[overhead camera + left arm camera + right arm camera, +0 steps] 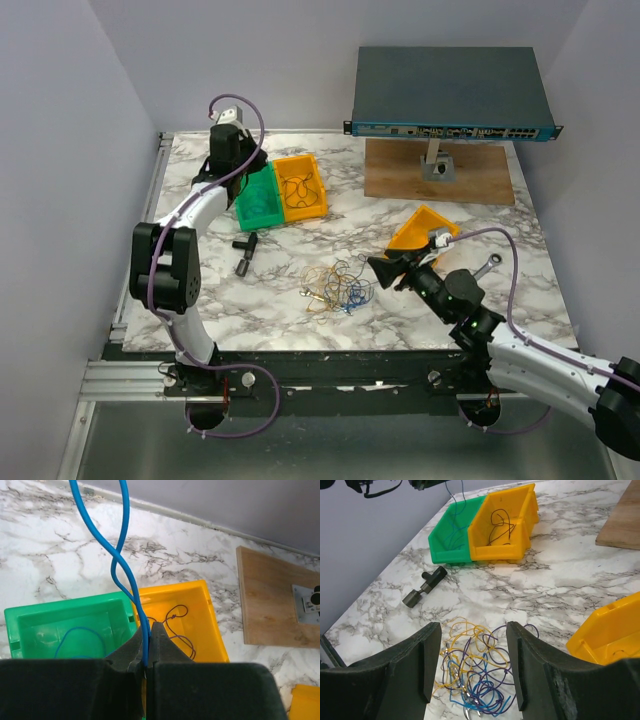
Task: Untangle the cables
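Above the green plastic bin (30, 630), lower left, the left gripper (149, 632) pinches a thin blue cable (121, 567); lower it in slowly, without snagging. The right gripper (472, 645) is spread

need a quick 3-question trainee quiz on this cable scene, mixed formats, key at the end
1. True or false: the left gripper is shut on a blue cable.
2. The black cable lies in: A the green bin, B the yellow bin touching it, C on the wooden board.
3. What does the open right gripper face?
Key: 1 true; 2 B; 3 the tangle of cables.
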Controlling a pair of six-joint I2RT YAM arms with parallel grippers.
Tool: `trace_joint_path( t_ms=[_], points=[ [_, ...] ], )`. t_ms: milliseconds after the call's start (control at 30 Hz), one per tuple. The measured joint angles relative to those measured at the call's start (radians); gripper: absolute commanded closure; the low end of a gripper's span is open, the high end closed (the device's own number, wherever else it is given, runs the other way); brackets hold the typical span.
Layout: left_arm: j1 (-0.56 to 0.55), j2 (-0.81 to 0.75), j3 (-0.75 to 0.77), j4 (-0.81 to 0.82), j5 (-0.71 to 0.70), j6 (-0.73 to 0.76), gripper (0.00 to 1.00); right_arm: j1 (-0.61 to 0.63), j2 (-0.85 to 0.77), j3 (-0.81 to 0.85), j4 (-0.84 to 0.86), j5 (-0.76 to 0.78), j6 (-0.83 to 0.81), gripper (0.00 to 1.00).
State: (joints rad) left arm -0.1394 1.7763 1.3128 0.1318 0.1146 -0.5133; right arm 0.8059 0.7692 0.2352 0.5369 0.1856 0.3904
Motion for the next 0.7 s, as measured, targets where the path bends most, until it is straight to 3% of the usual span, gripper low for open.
trace_joint_path(
  t_ms=[233,500,700],
  points=[
    [0.000,0.022,-0.056,0.018,-0.021,-0.026,1.00,0.000,-0.036,-0.027,0.004,0.000,0.000,0.39],
    [-0.031,0.015,-0.060,-0.166,-0.188,-0.032,1.00,0.000,-0.042,-0.047,0.017,0.000,0.001,0.39],
    [-0.064,0.023,-0.059,-0.248,-0.219,-0.035,1.00,0.000,-0.042,-0.047,0.023,0.000,0.001,0.39]
  ],
)
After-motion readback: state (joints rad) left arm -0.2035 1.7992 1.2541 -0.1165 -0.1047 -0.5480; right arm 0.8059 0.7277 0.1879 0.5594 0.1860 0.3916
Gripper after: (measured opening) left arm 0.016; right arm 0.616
